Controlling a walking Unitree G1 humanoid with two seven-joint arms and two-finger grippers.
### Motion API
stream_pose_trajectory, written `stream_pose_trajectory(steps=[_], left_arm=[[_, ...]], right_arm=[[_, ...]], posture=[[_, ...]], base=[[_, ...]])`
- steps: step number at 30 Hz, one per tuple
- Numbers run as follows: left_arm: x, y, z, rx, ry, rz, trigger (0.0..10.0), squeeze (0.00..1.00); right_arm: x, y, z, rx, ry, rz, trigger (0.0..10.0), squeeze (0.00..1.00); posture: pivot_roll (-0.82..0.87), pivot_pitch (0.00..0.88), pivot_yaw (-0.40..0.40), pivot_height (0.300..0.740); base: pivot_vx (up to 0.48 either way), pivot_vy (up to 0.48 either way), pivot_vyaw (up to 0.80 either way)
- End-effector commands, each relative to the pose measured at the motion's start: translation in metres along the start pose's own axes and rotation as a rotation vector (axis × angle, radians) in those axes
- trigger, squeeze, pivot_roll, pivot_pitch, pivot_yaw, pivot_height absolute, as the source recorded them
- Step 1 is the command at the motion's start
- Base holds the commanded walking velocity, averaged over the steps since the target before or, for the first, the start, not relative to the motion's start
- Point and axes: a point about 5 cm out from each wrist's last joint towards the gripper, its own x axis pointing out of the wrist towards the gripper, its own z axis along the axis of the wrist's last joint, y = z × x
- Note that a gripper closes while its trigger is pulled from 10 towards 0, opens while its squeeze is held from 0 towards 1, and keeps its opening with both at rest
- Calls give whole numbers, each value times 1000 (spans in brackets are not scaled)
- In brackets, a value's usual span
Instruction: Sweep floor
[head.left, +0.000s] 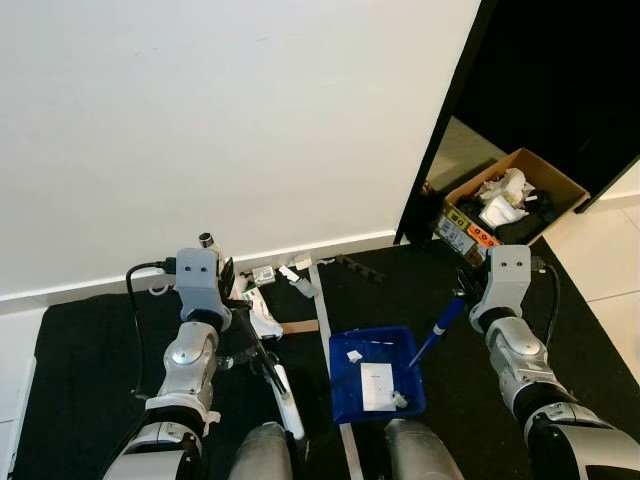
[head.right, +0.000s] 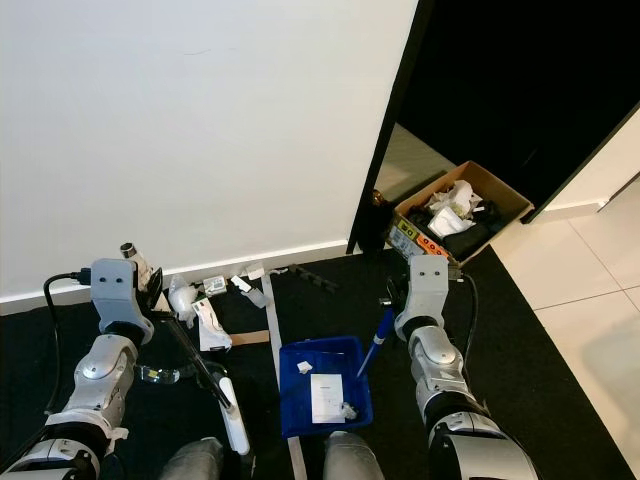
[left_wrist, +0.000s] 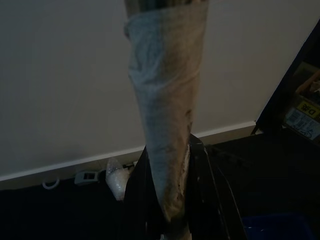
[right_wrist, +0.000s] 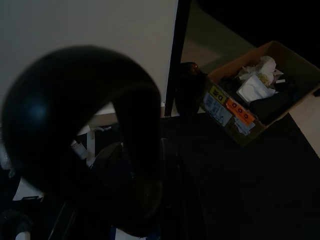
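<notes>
The blue dustpan (head.left: 377, 385) lies on the black mat (head.left: 90, 350) between the robot's feet, scraps inside, its blue handle (head.left: 436, 333) clamped in the right gripper (head.left: 462, 295). The left gripper (head.left: 232, 300) is clamped on the broom (head.left: 268, 368), near litter (head.left: 262, 274) along the wall-side edge.

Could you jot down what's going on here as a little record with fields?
Setting: black mat by a white wall
Left end effector: holds a brush with a white handle
Right end effector: holds the blue dustpan by its handle
In the dustpan: paper scraps
Still on the floor: litter along the wall
Nearby: cardboard box full of rubbish
</notes>
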Motion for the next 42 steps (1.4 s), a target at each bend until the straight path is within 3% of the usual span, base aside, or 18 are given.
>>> stream_pose_trajectory(steps=[1, 42], left_arm=[[-9, -6, -18, -4, 87, -20, 10000, 0], [-13, -9, -23, -9, 98, -33, 10000, 0]], right_arm=[[-4, -3, -8, 2, 35, -9, 10000, 0], [-7, -3, -12, -14, 38, -16, 10000, 0]], posture=[[34, 0, -27, 740], [22, 13, -20, 740]], base=[[0, 0, 0], [0, 0, 0]])
